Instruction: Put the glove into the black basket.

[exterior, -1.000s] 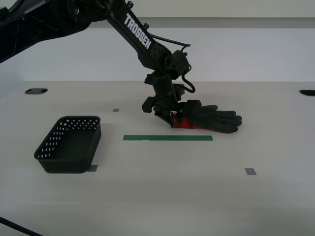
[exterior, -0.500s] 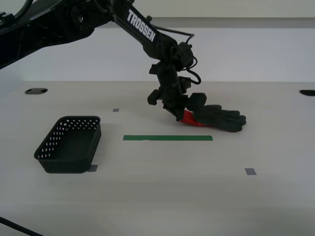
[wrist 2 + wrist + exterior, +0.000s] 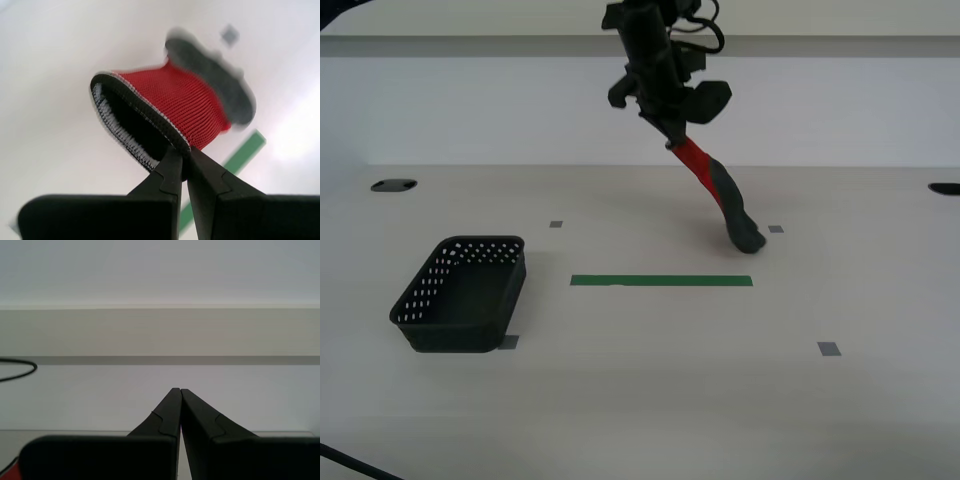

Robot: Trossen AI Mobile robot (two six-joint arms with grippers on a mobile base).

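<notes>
second gripper [image 3: 672, 140] now raised high above the table [image 3: 650, 390], glove [image 3: 718, 192] lifted off the surface by its red cuff, hanging tilted, only fingertips near the tabletop, no longer lying flat

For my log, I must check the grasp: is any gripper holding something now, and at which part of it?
My second gripper holds the glove by the rim of its red cuff; the glove hangs down from it. My first gripper is shut and holds nothing.

Glove [image 3: 190, 107] cuff in my second end effector [image 3: 182, 167]
</notes>
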